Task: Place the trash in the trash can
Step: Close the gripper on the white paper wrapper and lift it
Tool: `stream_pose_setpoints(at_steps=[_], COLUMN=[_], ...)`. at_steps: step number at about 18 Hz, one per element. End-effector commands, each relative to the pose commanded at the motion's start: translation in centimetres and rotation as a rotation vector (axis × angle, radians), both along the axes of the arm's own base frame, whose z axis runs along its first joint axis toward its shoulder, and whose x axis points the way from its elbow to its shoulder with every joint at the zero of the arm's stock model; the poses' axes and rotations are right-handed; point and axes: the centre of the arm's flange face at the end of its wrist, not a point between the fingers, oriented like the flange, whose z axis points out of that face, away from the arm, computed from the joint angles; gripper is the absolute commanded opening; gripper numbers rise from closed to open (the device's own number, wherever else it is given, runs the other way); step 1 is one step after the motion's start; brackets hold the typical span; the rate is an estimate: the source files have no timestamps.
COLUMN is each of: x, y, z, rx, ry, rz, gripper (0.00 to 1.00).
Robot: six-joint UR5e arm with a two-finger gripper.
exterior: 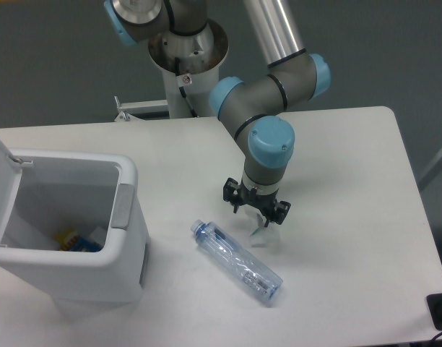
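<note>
There is only one view. The camera stands high at the near side of the table and looks down and forward, toward the arm's base at the far edge. It is at a middle distance: almost the whole tabletop fits in, but the near left corner and the near edge are cut by the frame. The bin is near the left edge, partly out of view at its left side. The upper arm leaves the frame at the top. Behind the table a dark grey floor fills the background.
</note>
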Motion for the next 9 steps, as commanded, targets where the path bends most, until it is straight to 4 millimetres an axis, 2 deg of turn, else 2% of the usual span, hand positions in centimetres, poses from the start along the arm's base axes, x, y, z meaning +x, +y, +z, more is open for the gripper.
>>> stream_pose_setpoints(at_steps=[1,4,9], x=[-0.1,-0.3,-1.7], y=[-0.1,-0.1,-0.1], z=[-0.1,0.0,1.3], rx=[-0.013,-0.015,-0.001], ry=[0.008,0.013,0.033], rz=[0.0,0.002,0.014], gripper=[0.0,0.0,0.0])
